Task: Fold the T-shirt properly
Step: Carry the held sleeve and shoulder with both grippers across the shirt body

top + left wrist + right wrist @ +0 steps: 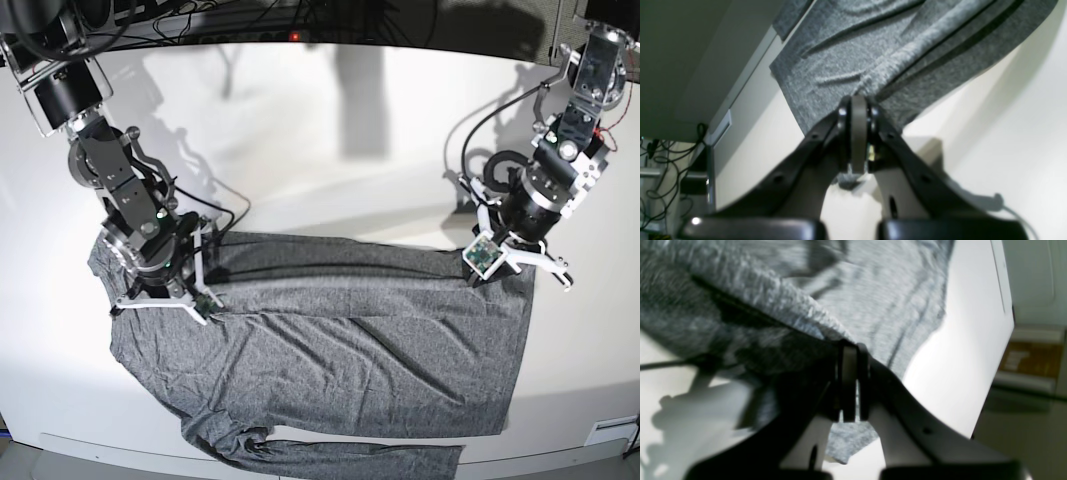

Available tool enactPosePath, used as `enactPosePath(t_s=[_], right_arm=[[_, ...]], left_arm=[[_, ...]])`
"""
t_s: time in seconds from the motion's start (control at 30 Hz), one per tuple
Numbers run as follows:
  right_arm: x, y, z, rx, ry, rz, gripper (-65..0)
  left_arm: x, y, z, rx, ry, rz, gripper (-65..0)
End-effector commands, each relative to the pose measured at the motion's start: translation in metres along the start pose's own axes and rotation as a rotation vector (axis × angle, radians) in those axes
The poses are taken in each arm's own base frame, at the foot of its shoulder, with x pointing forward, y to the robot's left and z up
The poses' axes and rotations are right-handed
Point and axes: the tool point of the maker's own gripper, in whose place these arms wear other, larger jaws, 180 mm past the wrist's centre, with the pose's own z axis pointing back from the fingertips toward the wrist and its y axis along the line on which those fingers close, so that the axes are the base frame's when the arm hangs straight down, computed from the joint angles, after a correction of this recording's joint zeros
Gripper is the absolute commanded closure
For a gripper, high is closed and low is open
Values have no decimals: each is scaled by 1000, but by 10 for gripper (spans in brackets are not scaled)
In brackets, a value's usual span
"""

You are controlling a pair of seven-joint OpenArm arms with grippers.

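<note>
The dark-grey heathered T-shirt [350, 350] lies spread on the white table [330, 150], its long body running left to right, with one sleeve bunched at the front edge. My left gripper [520, 270] is at the shirt's far right corner. In the left wrist view it is shut [858, 101] on a pinched fold of the T-shirt [853, 50], lifted off the table. My right gripper [160, 298] is at the far left end. The right wrist view shows it shut [853, 345] on the T-shirt [873, 290], with fabric draping away from the jaws.
Dark cables and equipment [250, 20] line the table's back edge. A black cable [462, 150] loops over the table beside the left arm. The table's front edge [560, 440] runs just under the shirt's hem. A table side edge [993, 366] shows in the right wrist view.
</note>
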Motion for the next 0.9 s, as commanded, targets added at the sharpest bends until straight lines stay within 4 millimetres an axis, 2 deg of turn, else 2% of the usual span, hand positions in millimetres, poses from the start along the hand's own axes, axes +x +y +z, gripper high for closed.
enactPosePath(t_s=[0.0, 0.17, 0.3, 0.53, 0.73, 0.87], right_arm=[[9, -28, 2, -68, -23, -33, 0], [11, -42, 3, -67, -43, -160, 0], [8, -48, 3, -75, -41, -191, 0], [6, -51, 3, -85, -36, -204, 0], [5, -53, 3, -94, -34, -214, 0], [2, -62, 4, -143, -25, -233, 0]], left_arm=[[10, 15, -2, 32, -44, -10, 0], [-3, 28, -20, 31, -41, 63, 0], [-6, 42, -31, 43, -48, 106, 0], [19, 62, -41, 73, -117, 132, 0], [35, 55, -48, 69, -156, 168, 0], [40, 51, -50, 63, -168, 183, 0]])
